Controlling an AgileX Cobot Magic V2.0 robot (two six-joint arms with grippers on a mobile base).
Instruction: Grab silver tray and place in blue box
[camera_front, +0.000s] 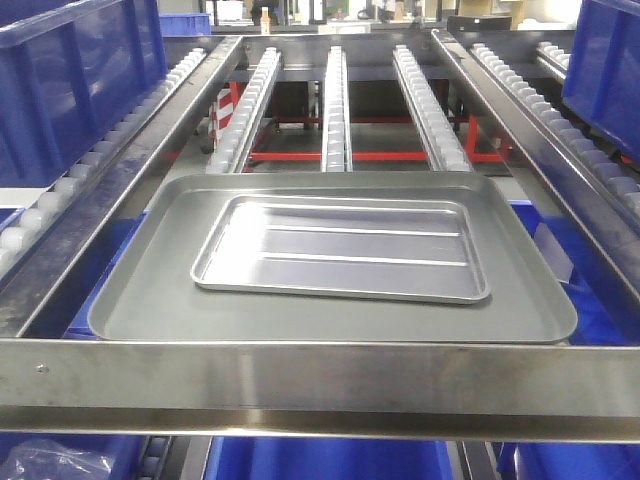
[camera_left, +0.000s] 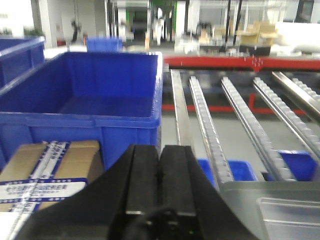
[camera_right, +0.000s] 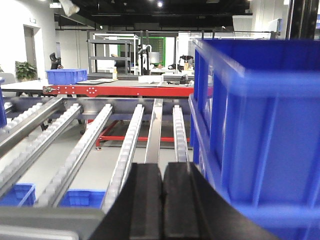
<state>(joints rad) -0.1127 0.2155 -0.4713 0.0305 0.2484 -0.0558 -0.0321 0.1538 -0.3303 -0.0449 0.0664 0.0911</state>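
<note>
The shiny silver tray (camera_front: 340, 250) with raised ribs lies flat inside a larger dull grey tray (camera_front: 130, 310) on the roller rack. Neither gripper shows in the front view. My left gripper (camera_left: 161, 150) is shut with nothing in it; it hangs left of the trays, facing an empty deep blue box (camera_left: 100, 100), with a corner of the silver tray (camera_left: 290, 215) at the lower right. My right gripper (camera_right: 162, 167) is also shut and holds nothing, close beside the wall of a second blue box (camera_right: 260, 125). The grey tray's corner (camera_right: 45, 220) shows at the lower left.
Blue crates stand at the rack's far left (camera_front: 70, 80) and far right (camera_front: 605, 70). A steel crossbar (camera_front: 320, 385) runs in front of the trays. Roller rails (camera_front: 335, 100) stretch behind them. A cardboard carton (camera_left: 50, 165) sits before the left crate. Small blue bins (camera_right: 80, 197) lie below.
</note>
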